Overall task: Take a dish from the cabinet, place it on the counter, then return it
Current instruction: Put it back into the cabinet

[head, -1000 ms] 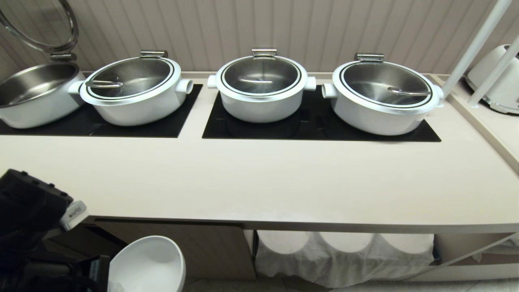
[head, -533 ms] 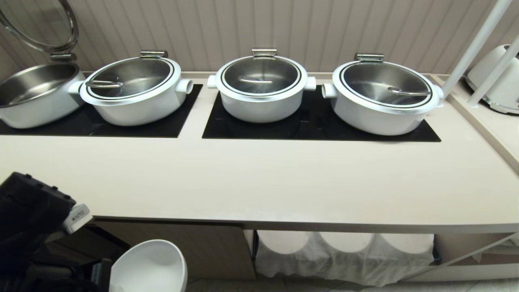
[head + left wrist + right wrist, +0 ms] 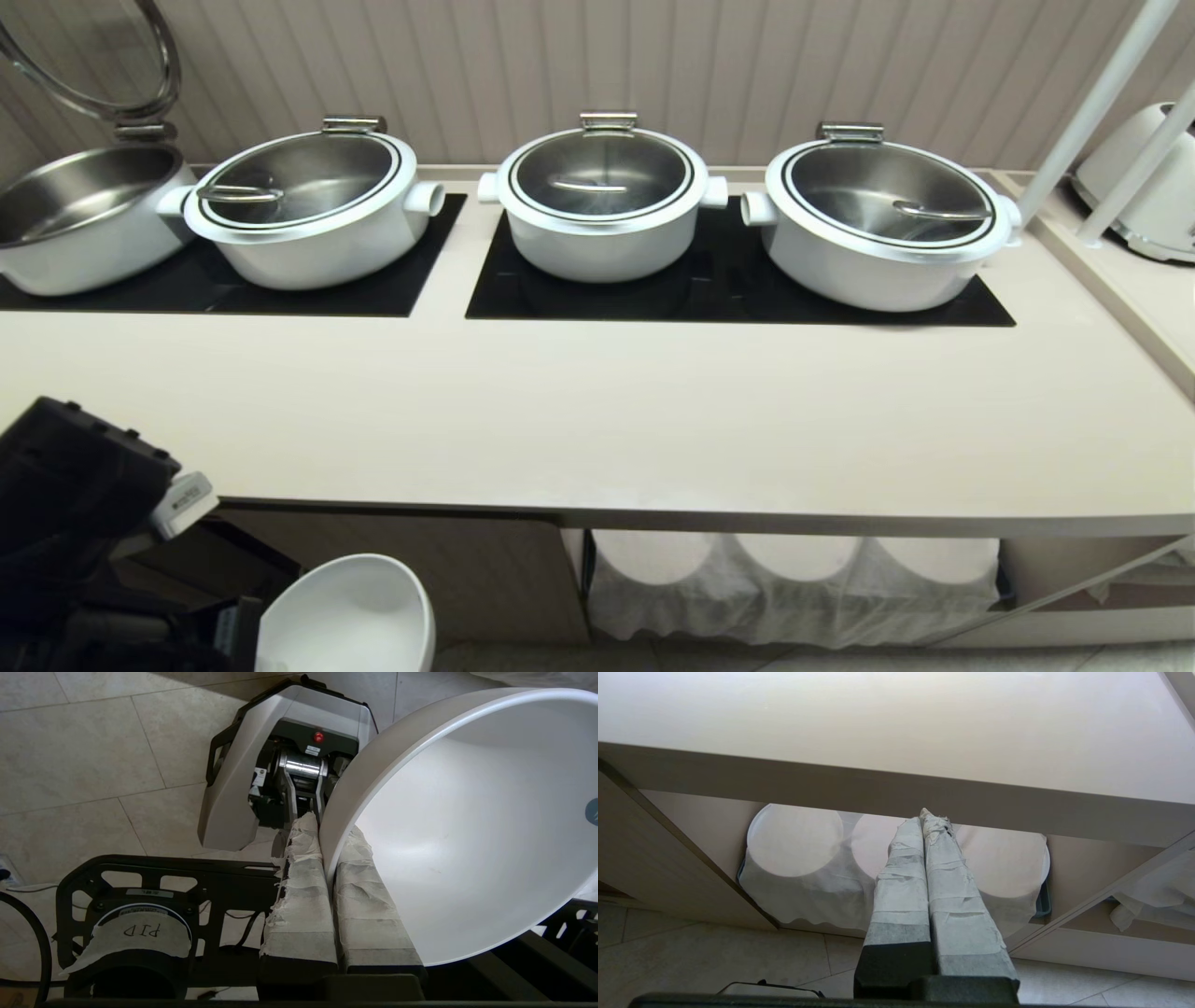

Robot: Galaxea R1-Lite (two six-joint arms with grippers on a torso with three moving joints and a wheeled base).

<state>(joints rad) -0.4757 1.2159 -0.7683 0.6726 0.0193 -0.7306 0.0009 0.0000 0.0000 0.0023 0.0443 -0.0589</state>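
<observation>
My left pincer [image 3: 329, 877] pinches the rim of the dish [image 3: 345, 616], held low before the cabinet [image 3: 485, 569], below the tabletop [image 3: 597, 420]. Glossy, brittle ware: likely slippery, so the rim grip must stay firm. My right pincer [image 3: 927, 816] is closed, empty.

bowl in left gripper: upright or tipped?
Tipped. The dish hangs on edge, opening sideways, rim pinched by the left gripper.

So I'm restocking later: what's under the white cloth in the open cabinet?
Under the white cloth in the cabinet three round flat-topped shapes stand in a row, beneath the counter. The cloth covers them fully, so what they are cannot be seen.
</observation>
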